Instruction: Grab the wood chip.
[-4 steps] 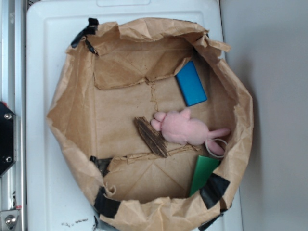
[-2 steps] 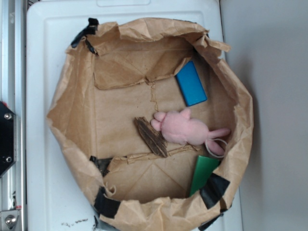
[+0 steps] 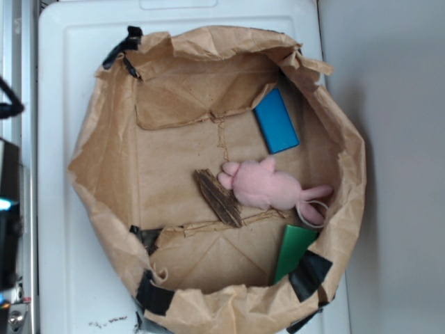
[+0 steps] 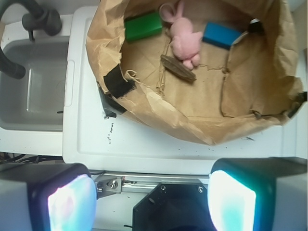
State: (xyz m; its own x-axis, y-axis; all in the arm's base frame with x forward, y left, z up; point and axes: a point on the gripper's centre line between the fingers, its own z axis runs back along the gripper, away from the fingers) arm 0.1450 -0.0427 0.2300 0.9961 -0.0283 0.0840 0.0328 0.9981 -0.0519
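The wood chip [image 3: 217,197], dark brown and ridged, lies flat on the floor of the crumpled paper bag [image 3: 90,174], touching the left side of the pink plush [image 3: 268,184]. In the wrist view the chip [image 4: 178,67] lies far ahead, just below the plush [image 4: 185,41]. My gripper [image 4: 151,202] is open and empty, its glowing pads [image 4: 70,204] wide apart. It is outside the bag, over the black mount [image 4: 173,211] by the metal rail. In the exterior view only a dark part of the gripper [image 3: 5,216] shows at the left edge.
A blue flat rectangle [image 3: 276,121] and a green block [image 3: 294,250] lie inside the bag, which has raised paper walls. The bag sits on a white plastic surface [image 3: 55,83]. A grey sink [image 4: 33,86] with a dark faucet is at the wrist view's left.
A dark part of my arm with a cyan glow has come into the exterior view at the left edge, covering the black mount. The chip and other objects have not moved.
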